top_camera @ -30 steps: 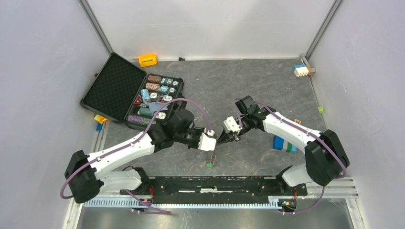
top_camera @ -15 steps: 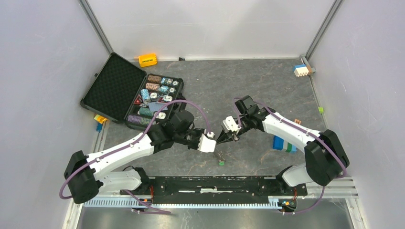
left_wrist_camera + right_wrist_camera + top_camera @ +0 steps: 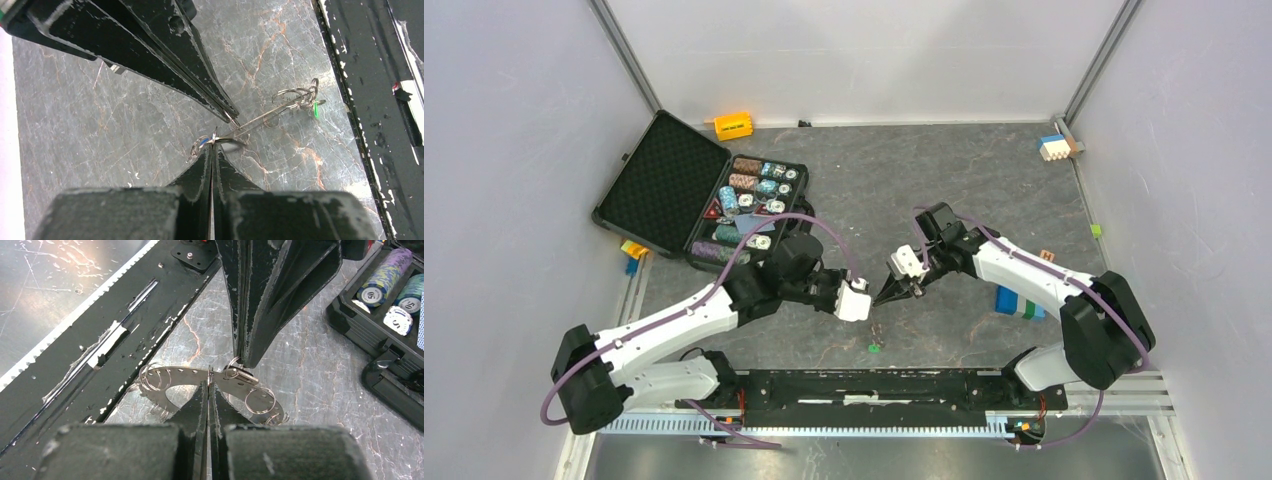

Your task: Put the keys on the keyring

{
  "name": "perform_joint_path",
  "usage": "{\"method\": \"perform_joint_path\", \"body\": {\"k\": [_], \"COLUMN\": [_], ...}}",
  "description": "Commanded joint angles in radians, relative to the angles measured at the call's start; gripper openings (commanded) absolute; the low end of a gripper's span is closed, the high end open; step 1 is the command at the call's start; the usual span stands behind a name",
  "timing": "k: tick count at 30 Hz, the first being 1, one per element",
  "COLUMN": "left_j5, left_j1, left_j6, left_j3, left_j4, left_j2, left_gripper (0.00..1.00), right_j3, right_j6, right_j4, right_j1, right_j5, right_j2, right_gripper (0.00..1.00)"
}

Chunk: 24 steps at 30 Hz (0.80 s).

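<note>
The keyring (image 3: 187, 375), a toothed grey plate hung with small wire loops, is held above the bench (image 3: 100, 125) at mid-scene. The right gripper (image 3: 209, 386) is clamped fully closed on its edge. From overhead the plate is too thin to make out. The left gripper (image 3: 212, 150), also closed tight, pinches a small split ring (image 3: 232, 369) beside a blue fleck (image 3: 201, 143) too tiny to identify. A green key (image 3: 316, 109) peeks out at the keyring's near end, mostly hidden. At the far right of the right wrist view, the chip case (image 3: 380, 340) is cut off.
</note>
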Motion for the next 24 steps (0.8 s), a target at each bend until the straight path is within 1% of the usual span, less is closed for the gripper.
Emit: {"method": "perform_joint_path", "body": {"k": [1,6,10,11,14,18,21,24], "left_j5": [-0.01,-0.054,-0.062,-0.058,-0.048,-0.043,-0.027,-0.006], "left_j1": [-0.01,-0.02,-0.023,-0.024,-0.03,-0.032,-0.031,-0.032], "left_j6": [0.061,0.109,0.126,0.131,0.154,0.176,0.204,0.211], "left_j3": [-0.029,-0.052,-0.07,-0.073,-0.094,-0.118,-0.116,-0.091], "left_j4": [0.042,0.043,0.065,0.067,0.075,0.084,0.074,0.04], "left_j2": [-0.025,-0.043,-0.068,-0.071,-0.083,-0.112,-0.122,-0.115], "left_gripper": [0.02,0.02,0.02,0.02,0.02,0.02,0.02,0.02], "right_j3": [0.007,0.024,0.071,0.082,0.092,0.093,0.097,0.127], "right_j6": [-0.074,-0.229,-0.414,-0.44,-0.455,-0.435,-0.433,-0.434], "right_j4": [-0.063,-0.195,-0.377,-0.4,-0.413,-0.397,-0.395,-0.401], "right_j1": [0.004,0.004,0.004,0.003,0.004,0.003,0.003,0.009], "right_j5": [-0.037,-0.065,-0.084,-0.085,-0.083,-0.079,-0.066,-0.021], "right_j2": [0.013,0.036,0.084,0.093,0.108,0.108,0.109,0.107], "right_gripper": [0.0,0.0,0.0,0.0,0.0,0.0,0.0,0.0]}}
